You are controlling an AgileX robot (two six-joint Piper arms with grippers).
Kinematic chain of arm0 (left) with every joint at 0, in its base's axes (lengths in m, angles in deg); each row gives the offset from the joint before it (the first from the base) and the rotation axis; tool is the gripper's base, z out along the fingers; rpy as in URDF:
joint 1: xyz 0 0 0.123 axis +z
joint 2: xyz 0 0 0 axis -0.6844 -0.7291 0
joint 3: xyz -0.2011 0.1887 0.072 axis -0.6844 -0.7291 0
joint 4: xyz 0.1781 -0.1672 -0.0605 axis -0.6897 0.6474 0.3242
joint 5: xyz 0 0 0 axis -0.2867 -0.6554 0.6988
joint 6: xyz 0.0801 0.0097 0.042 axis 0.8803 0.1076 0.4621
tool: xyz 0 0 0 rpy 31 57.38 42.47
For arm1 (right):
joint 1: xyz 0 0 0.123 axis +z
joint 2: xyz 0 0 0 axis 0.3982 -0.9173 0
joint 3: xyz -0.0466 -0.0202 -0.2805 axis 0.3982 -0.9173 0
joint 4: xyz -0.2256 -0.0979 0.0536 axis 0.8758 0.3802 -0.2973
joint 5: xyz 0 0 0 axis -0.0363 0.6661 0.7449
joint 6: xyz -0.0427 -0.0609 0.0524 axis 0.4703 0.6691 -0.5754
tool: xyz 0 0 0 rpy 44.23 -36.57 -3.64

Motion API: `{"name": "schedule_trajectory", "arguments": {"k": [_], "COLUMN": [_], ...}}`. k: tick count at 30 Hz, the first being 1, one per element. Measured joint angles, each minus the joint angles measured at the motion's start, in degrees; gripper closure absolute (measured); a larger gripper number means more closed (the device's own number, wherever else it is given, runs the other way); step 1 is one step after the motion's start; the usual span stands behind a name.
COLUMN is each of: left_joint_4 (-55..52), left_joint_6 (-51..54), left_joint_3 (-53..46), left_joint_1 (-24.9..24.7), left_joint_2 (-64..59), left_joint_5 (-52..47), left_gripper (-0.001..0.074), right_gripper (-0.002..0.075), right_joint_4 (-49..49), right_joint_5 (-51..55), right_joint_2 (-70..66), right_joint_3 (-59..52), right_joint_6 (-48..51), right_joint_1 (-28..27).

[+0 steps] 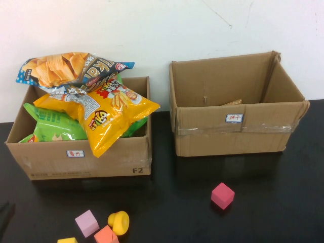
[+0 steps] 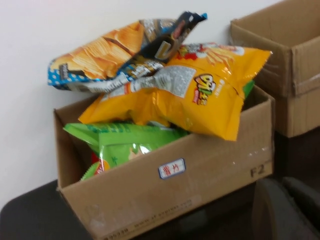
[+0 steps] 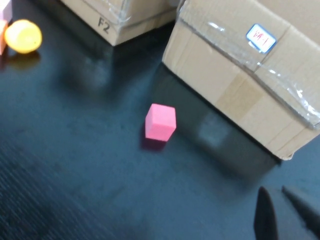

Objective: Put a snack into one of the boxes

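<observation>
The left cardboard box (image 1: 91, 162) is heaped with snack bags: a yellow bag (image 1: 114, 119) on top at the front, a blue and orange chips bag (image 1: 66, 68) behind it, and a green bag (image 1: 55, 126) beneath. The right box (image 1: 228, 136) is nearly empty, with a tan item (image 1: 233, 103) at its back. My left gripper (image 2: 289, 200) is high over the table in front of the left box (image 2: 165, 190) and holds nothing. My right gripper (image 3: 272, 192) is well above the table in front of the right box (image 3: 240, 85), empty, with a narrow gap between its fingers.
A red-pink cube (image 1: 223, 195) lies in front of the right box and shows in the right wrist view (image 3: 160, 122). A pink cube (image 1: 86, 223), a yellow knob (image 1: 119, 221), an orange block (image 1: 105, 235) and a yellow block (image 1: 67, 240) lie at the front left. A white wall stands behind the boxes.
</observation>
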Motion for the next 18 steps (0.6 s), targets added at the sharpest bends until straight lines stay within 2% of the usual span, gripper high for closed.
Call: {"name": "schedule_trajectory", "arguments": {"k": [6,10,13,18], "left_joint_4": [-0.1,-6.4,-16.0,-34.4], "left_joint_6": [0.2,-2.7,-13.3,-35.6], "left_joint_3": [-0.1,-0.3,-0.8,-5.0], "left_joint_1": [0.3,3.2,5.2,5.6], "left_joint_2": [0.5,5.1,8.6,10.7], "left_joint_5": [-3.9,-5.8,-5.3,-1.5], "left_gripper": [0.0737,0.0737,0.0737,0.0736], "right_gripper": [0.0723,0.0723,0.0723,0.0723], "right_joint_4": [0.0,0.0,0.0,0.0], "right_joint_5": [0.9,1.8,1.9,2.0], "right_joint_2": [0.0,0.0,0.0,0.0], "right_joint_3": [0.0,0.0,0.0,0.0], "right_joint_6": [0.0,0.0,0.0,0.0], "right_joint_1": [0.0,0.0,0.0,0.0]}}
